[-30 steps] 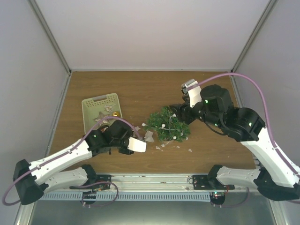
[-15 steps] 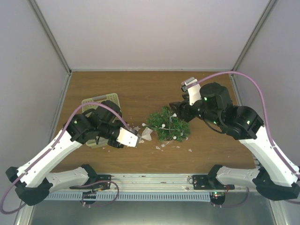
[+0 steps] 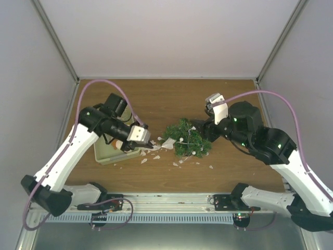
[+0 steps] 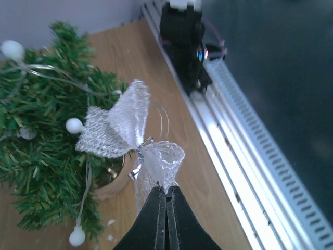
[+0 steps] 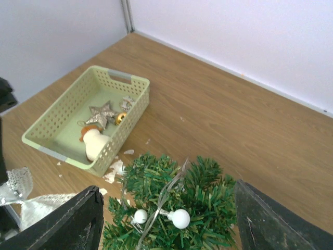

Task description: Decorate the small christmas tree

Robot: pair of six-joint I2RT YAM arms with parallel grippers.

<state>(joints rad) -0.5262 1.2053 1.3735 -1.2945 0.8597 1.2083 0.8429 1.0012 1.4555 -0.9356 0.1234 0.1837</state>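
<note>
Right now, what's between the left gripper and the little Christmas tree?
A silver mesh bow. The shut left gripper pinches its lower loop, and the rest spreads out toward the small christmas tree. The left wrist view shows it best.

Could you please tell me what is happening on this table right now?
The robot is decorating the small christmas tree. Its left hand is shut on a silver mesh bow, held just beside the tree's branches. The right hand stands open with a finger on either side of the tree. A star and a gold ball lie in the pale green tray.
</note>
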